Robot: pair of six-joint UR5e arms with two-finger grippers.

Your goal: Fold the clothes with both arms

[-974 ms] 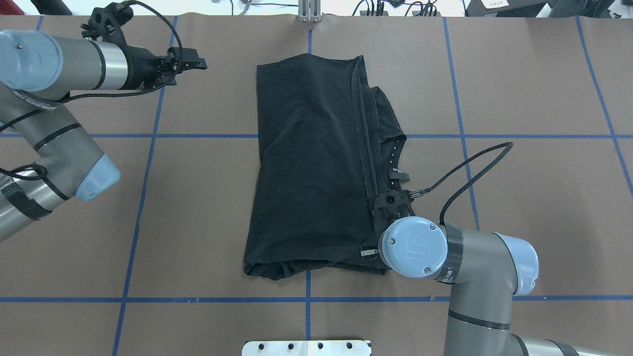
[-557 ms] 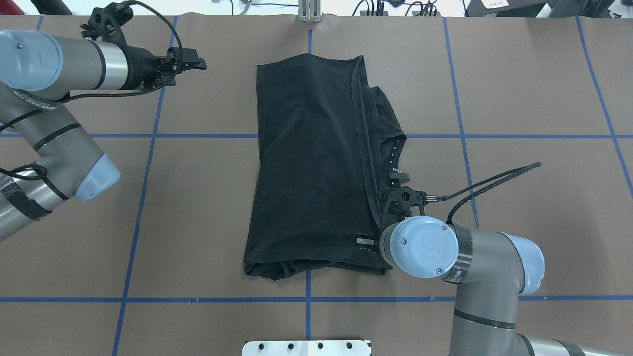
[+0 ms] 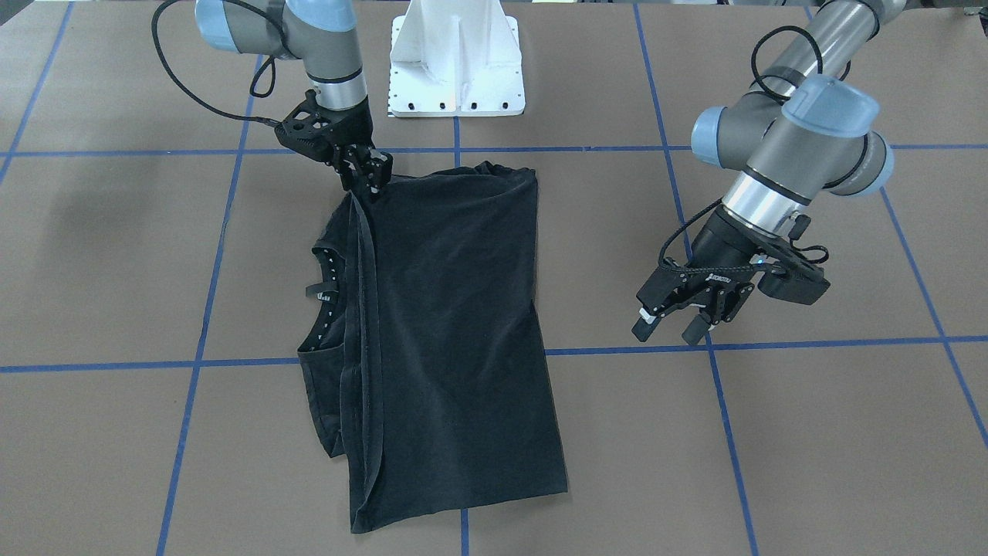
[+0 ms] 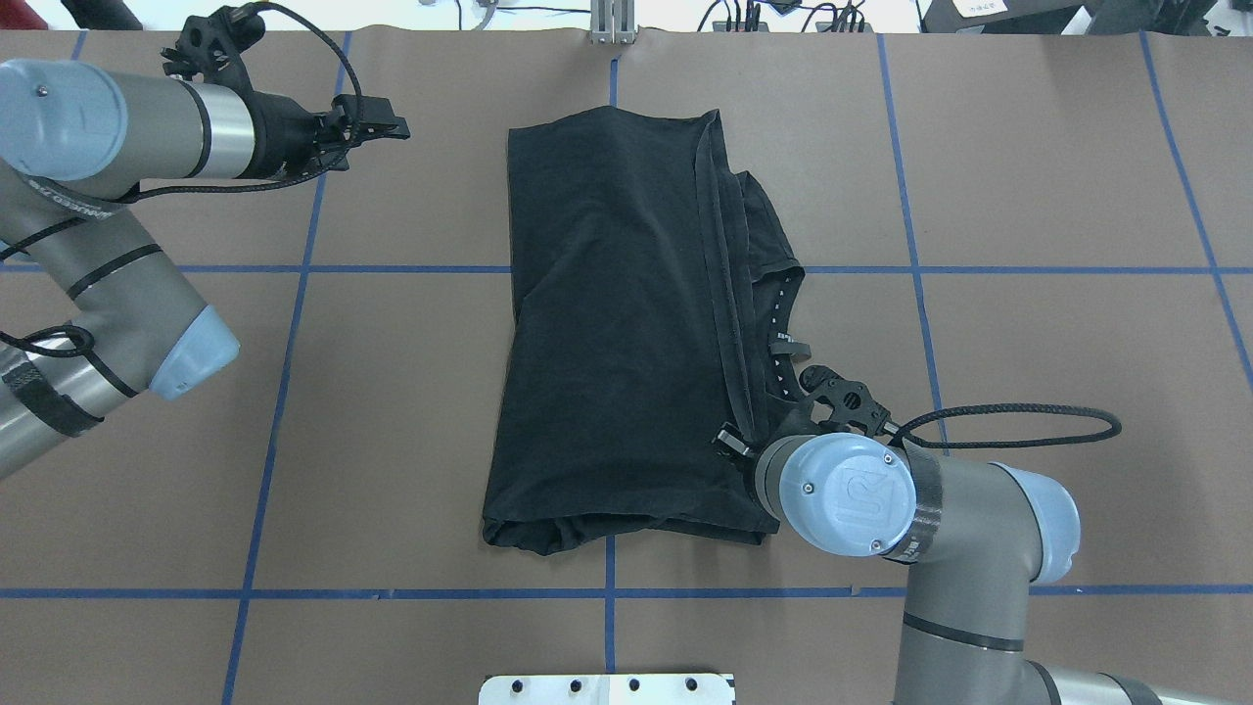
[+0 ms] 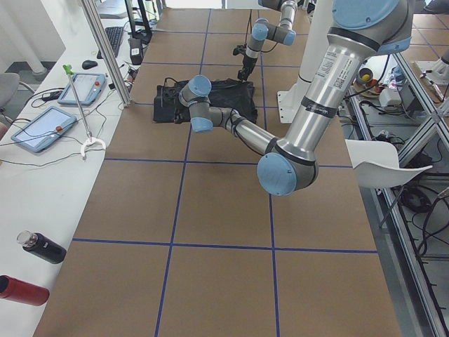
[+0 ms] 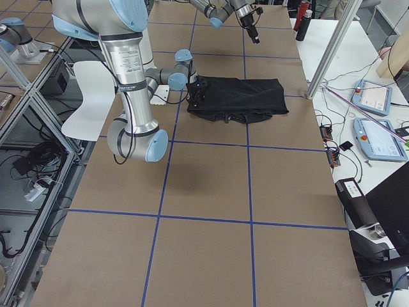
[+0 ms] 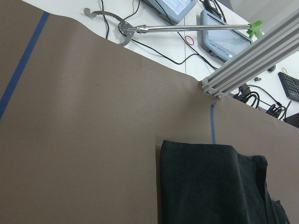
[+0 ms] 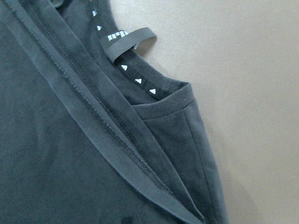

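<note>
**Right wrist just swivelled, shirt didn't budge**

Quick update from my end. Over the last second the only thing that moved is the right arm. Its gripper has twisted round above the base-side right corner of the black short-sleeved T-shirt (image 4: 607, 323), and its black braided cable (image 4: 1028, 416) flopped from a tall loop to a flat one.

The shirt itself hasn't shifted. It lies in the middle of the brown paper-covered table with blue tape lines (image 4: 392, 392), already folded lengthwise, with the stitched hem strip (image 8: 93, 116) lying over the neck side.

The right gripper (image 3: 369, 176) sits right on that corner. I can't tell whether its jaws are clamped on cloth or just touching it. The left gripper (image 3: 668, 332) hasn't moved. Its fingers are spread, it holds nothing, and it's well off to the shirt's other side.

My read: the right arm is lining up a grab for the next fold, and nothing is lifted yet.
</note>
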